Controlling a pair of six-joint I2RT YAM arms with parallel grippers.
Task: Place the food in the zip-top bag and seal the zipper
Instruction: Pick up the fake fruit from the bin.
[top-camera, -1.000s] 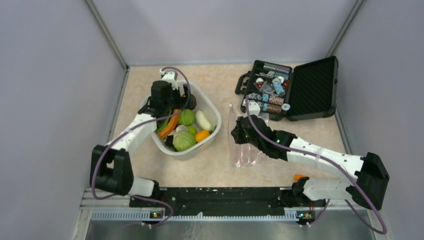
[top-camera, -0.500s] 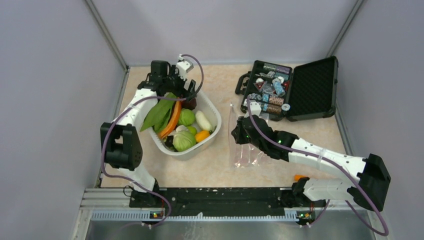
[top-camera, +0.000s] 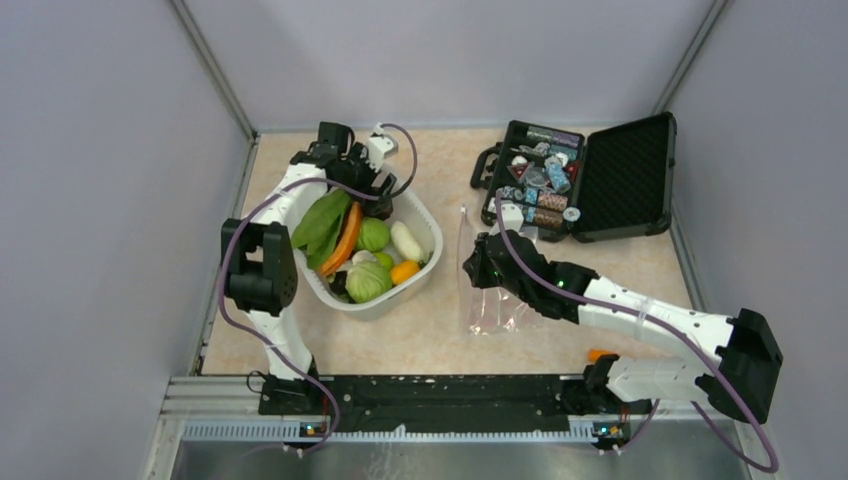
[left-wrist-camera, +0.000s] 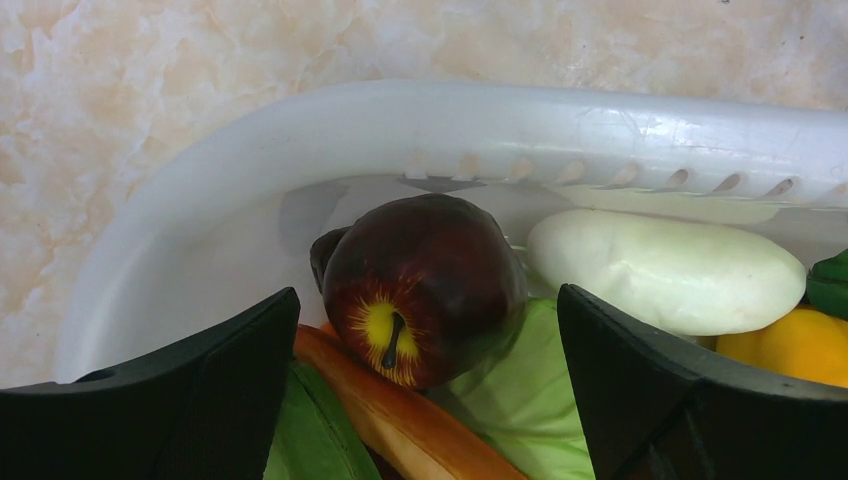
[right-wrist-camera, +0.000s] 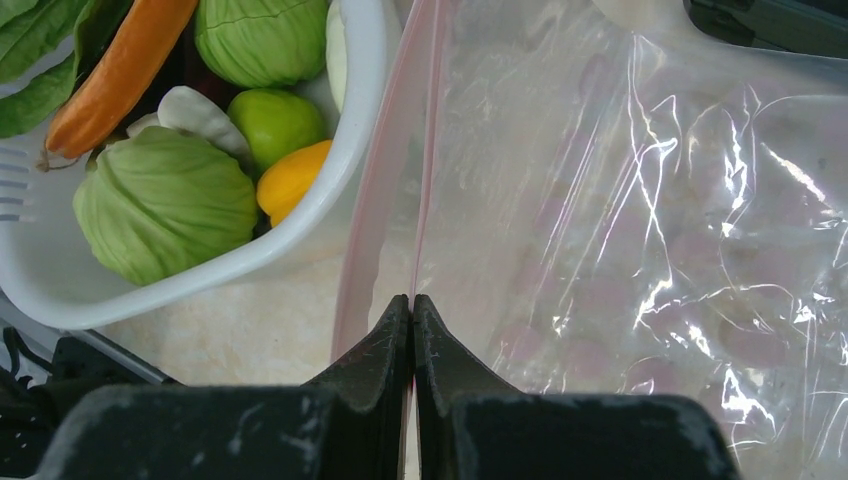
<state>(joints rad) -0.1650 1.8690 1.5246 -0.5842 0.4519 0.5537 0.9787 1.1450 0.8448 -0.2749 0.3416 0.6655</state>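
The tub (top-camera: 425, 228) stands on the left half of the worktop (top-camera: 400, 340), toward the far-left corner, and all the food is in it. The left gripper (left-wrist-camera: 428, 300) hangs over the tub's far rim, its jaws spread wide and gripping nothing. A dark red round piece (left-wrist-camera: 425, 285) shows between its fingers (left-wrist-camera: 200, 400), resting against the carrot (top-camera: 345, 240). The white radish (left-wrist-camera: 665, 270) lies just beside that round piece, along the tub's wall. Green leaves (top-camera: 320, 220) lie by the carrot at the tub's left side. A cabbage (right-wrist-camera: 165, 205) fills the near end, touching a small green piece (right-wrist-camera: 272, 122) and a yellow one (right-wrist-camera: 290, 178).

The bag (right-wrist-camera: 650, 250) lies near the middle of the worktop, just right of the tub. The right gripper (right-wrist-camera: 412, 300) is closed tight on the bag's mouth edge, where the pink zipper (right-wrist-camera: 425, 150) runs into its fingertips. That edge is lifted toward the tub. An open black case (top-camera: 600, 180) sits in the far-right corner.
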